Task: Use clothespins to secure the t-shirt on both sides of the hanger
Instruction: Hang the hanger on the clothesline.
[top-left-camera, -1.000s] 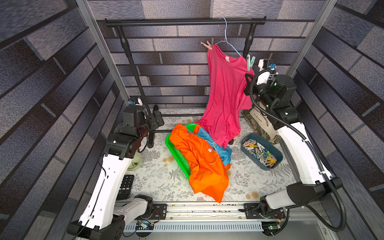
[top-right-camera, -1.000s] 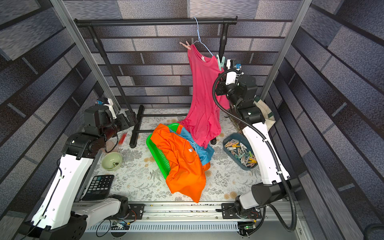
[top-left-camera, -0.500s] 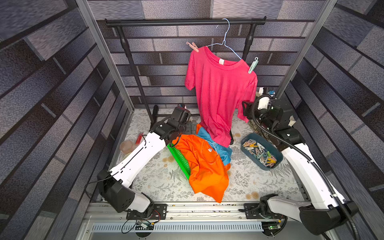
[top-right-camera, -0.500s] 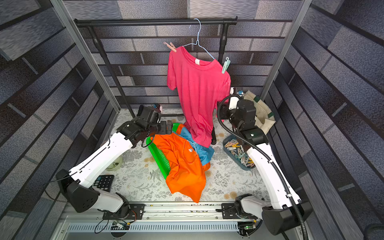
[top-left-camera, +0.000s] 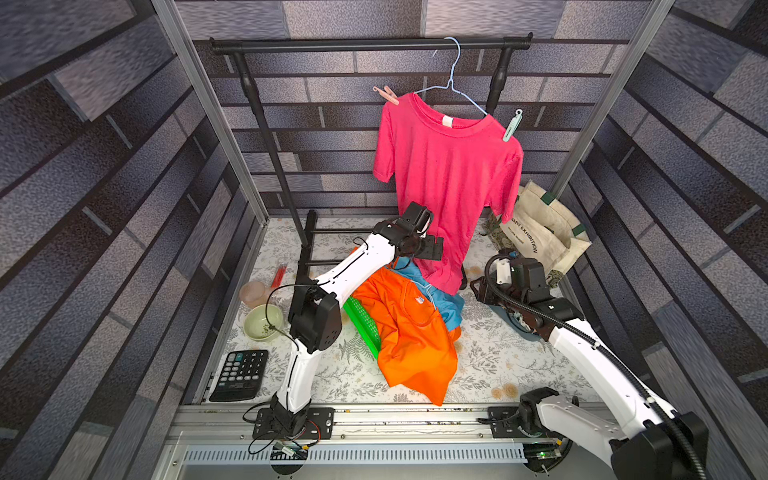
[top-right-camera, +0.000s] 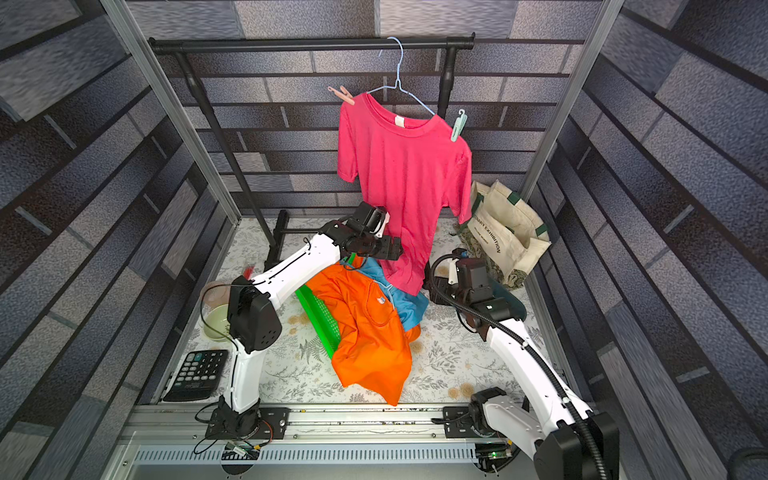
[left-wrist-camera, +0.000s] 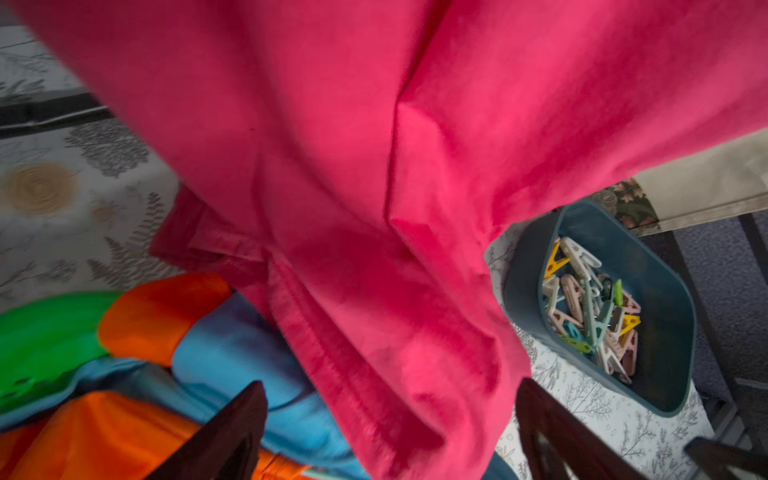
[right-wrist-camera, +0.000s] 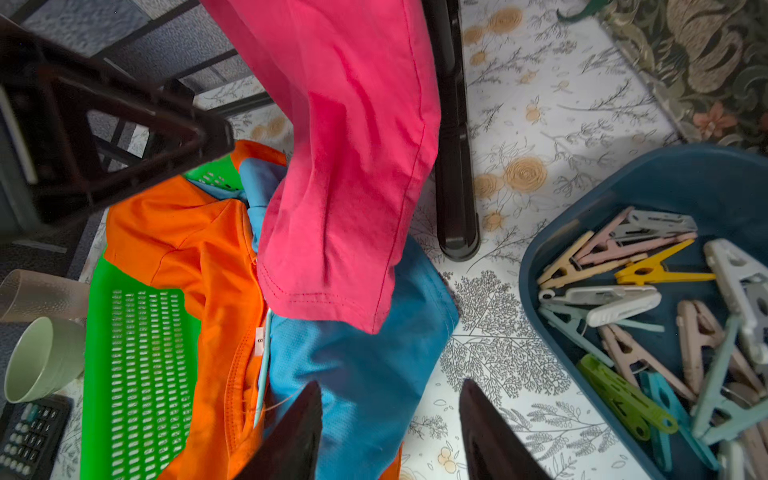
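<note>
- One pink t-shirt (top-left-camera: 449, 174) hangs on one wire hanger (top-left-camera: 453, 79) from the rail (top-left-camera: 365, 43)
- Two pegs clip it, one per shoulder: a pink clothespin (top-left-camera: 386, 94) and a mint clothespin (top-left-camera: 512, 125)
- One blue tub (right-wrist-camera: 685, 174) on the worktop (right-wrist-camera: 540, 104) holds the loose clothespins (right-wrist-camera: 648, 286), too tangled to count
- The left pincer (left-wrist-camera: 390, 384) gapes wide and empty, close to the t-shirt's lower part
- The right pincer (right-wrist-camera: 390, 384) stands partly apart and empty, just beside the tub

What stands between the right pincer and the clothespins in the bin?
Nothing visible: the clothespins lie uncovered in the open bin beside the right pincer, and the pink shirt hangs clear on its other side.
</note>
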